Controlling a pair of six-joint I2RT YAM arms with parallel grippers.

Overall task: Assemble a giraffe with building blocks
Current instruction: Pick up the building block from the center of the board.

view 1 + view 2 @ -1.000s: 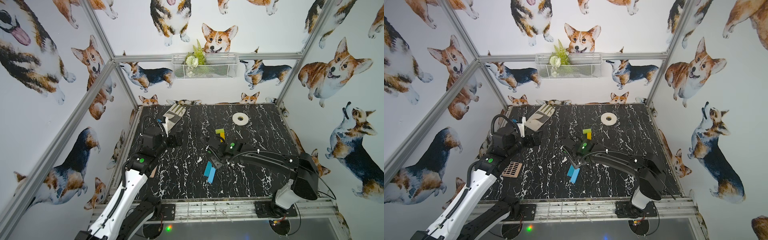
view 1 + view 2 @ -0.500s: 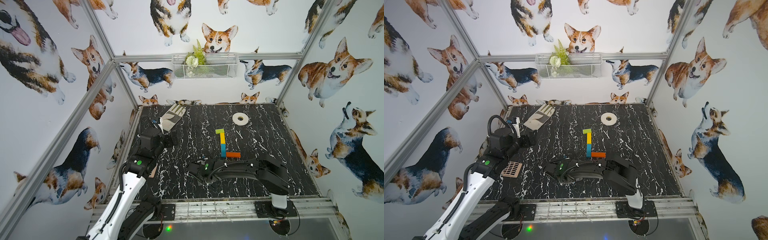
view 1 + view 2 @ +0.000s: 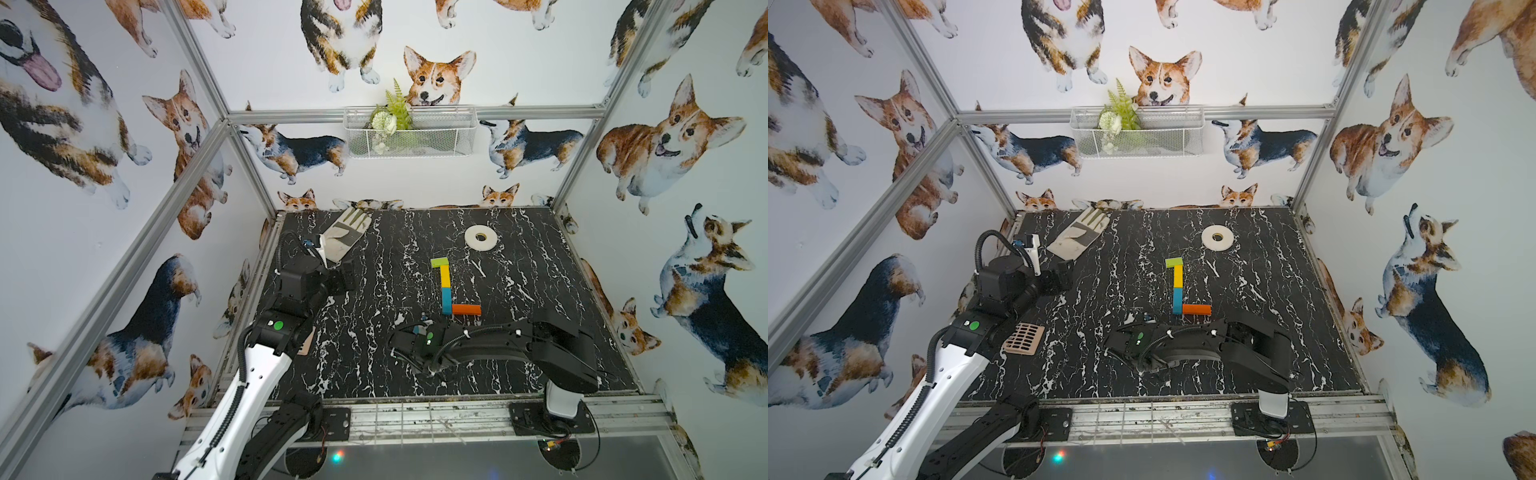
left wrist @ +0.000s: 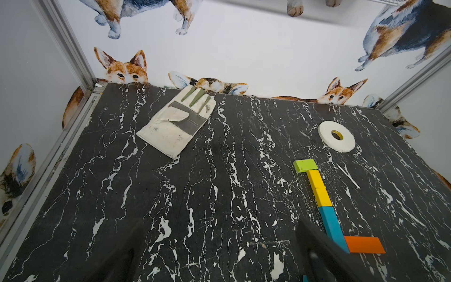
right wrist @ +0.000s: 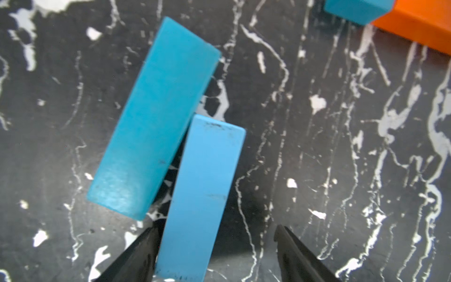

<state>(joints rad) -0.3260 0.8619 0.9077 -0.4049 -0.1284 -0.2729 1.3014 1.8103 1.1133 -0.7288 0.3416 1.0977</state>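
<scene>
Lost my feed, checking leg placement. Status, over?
Left gripper open, empty. Right gripper open, straddling one blue block, not gripped. Giraffe lacks both legs. Second blue block touches it.

The right end effector [image 5: 217, 227] stood open over the black marble bench [image 5: 317, 146]. A flat light blue block [image 5: 205, 195] lay between its fingers [image 5: 136, 256], touching a darker flat blue block [image 5: 156, 117].

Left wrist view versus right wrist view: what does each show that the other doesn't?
Only the left wrist view shows the glove, the tape roll, the green block and the yellow block. Only the right wrist view clearly shows the darker loose blue block and the paler loose blue block, which lies between the open jaws of the right gripper. Both show the orange block, the blue neck block beside it and the marbled table.
</scene>
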